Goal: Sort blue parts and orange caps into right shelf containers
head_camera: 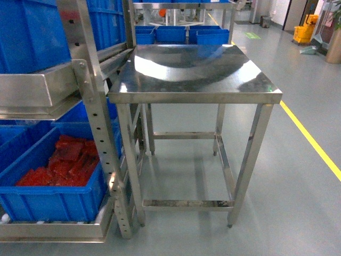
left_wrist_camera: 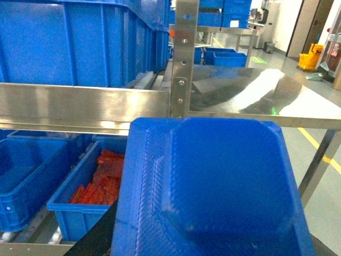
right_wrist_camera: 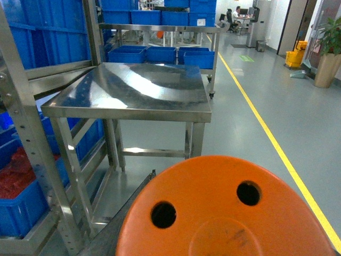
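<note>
A blue part (left_wrist_camera: 213,186), a ribbed moulded tray-like piece, fills the lower left wrist view close to the camera. It hangs in the air with my left gripper shut on it, and only a dark finger (left_wrist_camera: 98,234) shows beside it. An orange cap (right_wrist_camera: 224,213) with two round holes fills the bottom of the right wrist view. My right gripper is shut on it, with a grey finger (right_wrist_camera: 128,205) at its left edge. Blue shelf containers stand on the steel rack: an upper crate (head_camera: 32,32) and a low crate (head_camera: 53,197) holding red-orange pieces. Neither gripper shows in the head view.
A bare steel table (head_camera: 192,69) stands right of the rack post (head_camera: 98,122). More blue crates (head_camera: 170,33) sit behind it. A yellow floor line (head_camera: 314,144) runs along the right, and a yellow mop bucket (head_camera: 303,33) stands far back.
</note>
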